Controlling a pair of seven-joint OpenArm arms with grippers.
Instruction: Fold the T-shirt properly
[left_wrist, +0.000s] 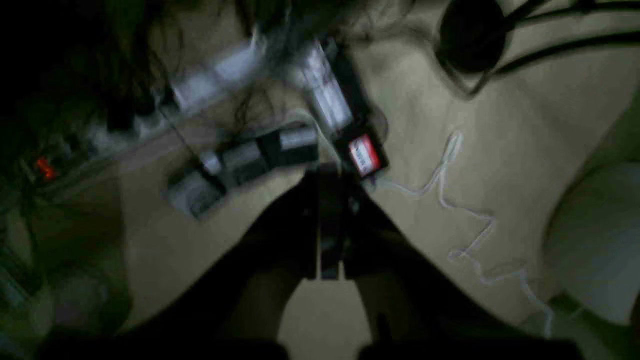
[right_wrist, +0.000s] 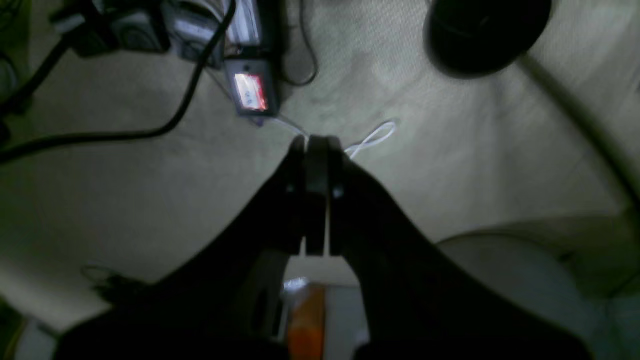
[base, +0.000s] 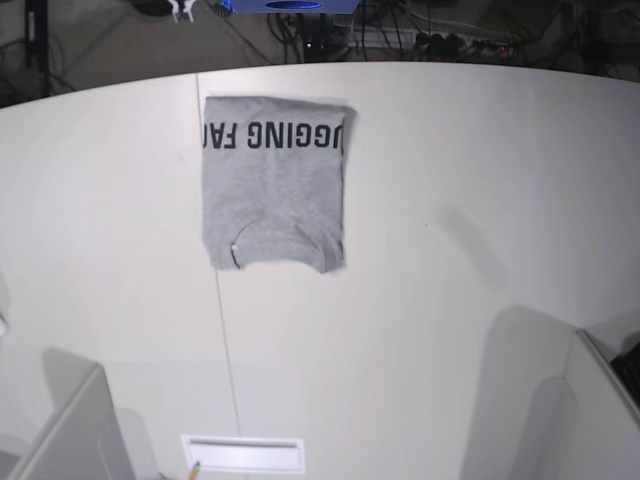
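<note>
The T-shirt (base: 275, 195) lies folded into a neat grey rectangle on the far left-centre of the white table (base: 450, 200). Black block lettering runs upside down along its far edge. No gripper shows in the base view. In the left wrist view my left gripper (left_wrist: 327, 175) is shut with nothing between its dark fingers, and it hangs over a beige floor. My right gripper (right_wrist: 316, 142) is likewise shut and empty in the right wrist view, also above the floor. Neither wrist view shows the T-shirt.
Pale panels rise at the near left (base: 70, 430) and near right (base: 600, 410) corners of the base view. On the floor lie power strips (left_wrist: 240, 160), black cables (right_wrist: 150, 132), a thin white cord (left_wrist: 465, 215) and a round black base (right_wrist: 485, 30).
</note>
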